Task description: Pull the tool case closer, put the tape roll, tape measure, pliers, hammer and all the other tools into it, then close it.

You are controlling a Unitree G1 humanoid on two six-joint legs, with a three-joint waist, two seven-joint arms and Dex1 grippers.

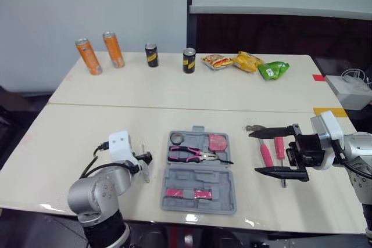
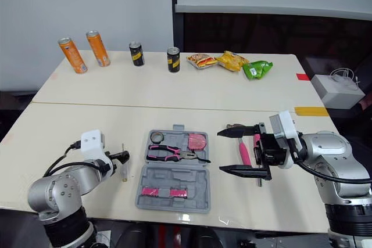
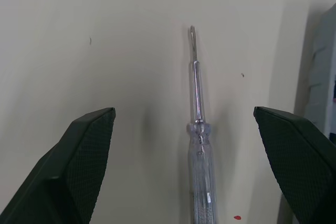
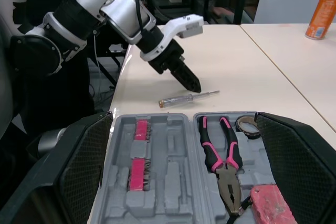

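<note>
The clear-handled screwdriver (image 3: 198, 145) is straddled by the wide-open, empty left gripper (image 3: 184, 113), its shaft aimed at the cream table (image 1: 87, 126) far edge; the right gripper (image 1: 254, 153) is spread empty.

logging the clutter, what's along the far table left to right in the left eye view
first orange can, second orange can, first black can, second black can, red-yellow snack pack, yellow snack bag, green snack bag
</note>
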